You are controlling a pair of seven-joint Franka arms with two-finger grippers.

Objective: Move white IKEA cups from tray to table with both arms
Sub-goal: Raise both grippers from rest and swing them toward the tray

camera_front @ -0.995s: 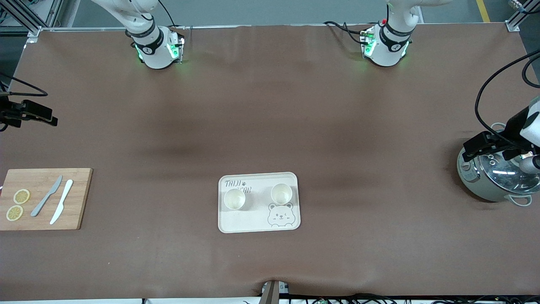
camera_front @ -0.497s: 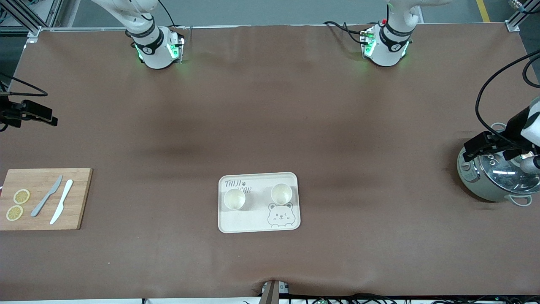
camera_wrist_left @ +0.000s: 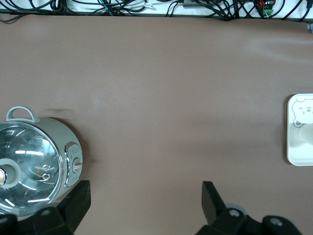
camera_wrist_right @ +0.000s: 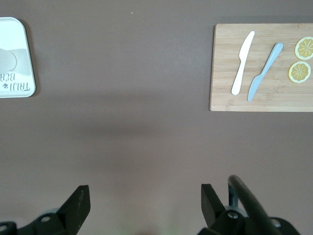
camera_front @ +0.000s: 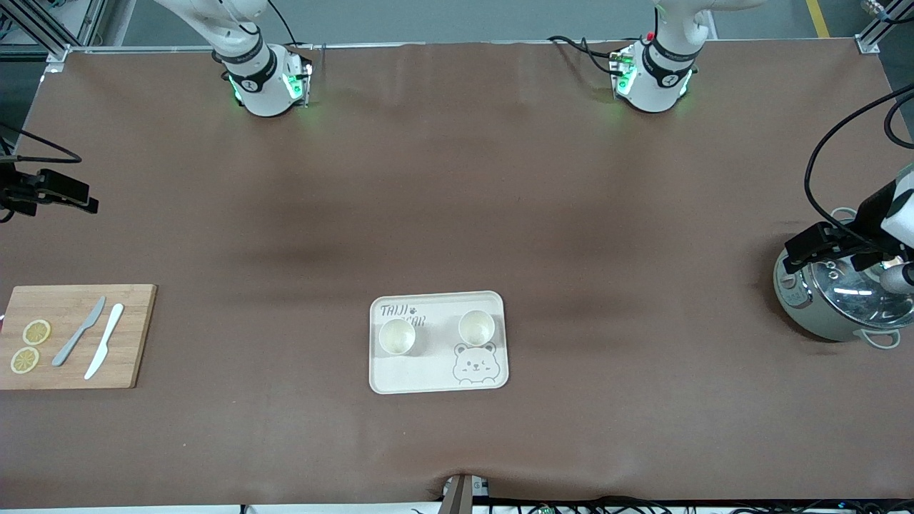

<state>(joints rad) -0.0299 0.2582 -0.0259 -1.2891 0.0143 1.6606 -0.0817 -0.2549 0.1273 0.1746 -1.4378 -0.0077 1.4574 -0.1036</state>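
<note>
Two cream-white cups stand upright on the beige bear tray (camera_front: 428, 371) in the middle of the table: one (camera_front: 397, 336) toward the right arm's end, the other (camera_front: 476, 328) toward the left arm's end, above the bear print. My left gripper (camera_front: 821, 244) is open and empty, up over the rim of a pot at the left arm's end; it also shows in the left wrist view (camera_wrist_left: 145, 205). My right gripper (camera_front: 61, 193) is open and empty over the table's edge at the right arm's end; it also shows in the right wrist view (camera_wrist_right: 144, 205). Both grippers are far from the cups.
A grey-green pot with a glass lid (camera_front: 842, 303) stands at the left arm's end. A wooden cutting board (camera_front: 136, 335) at the right arm's end holds a grey knife (camera_front: 80, 330), a white knife (camera_front: 104, 340) and two lemon slices (camera_front: 36, 332).
</note>
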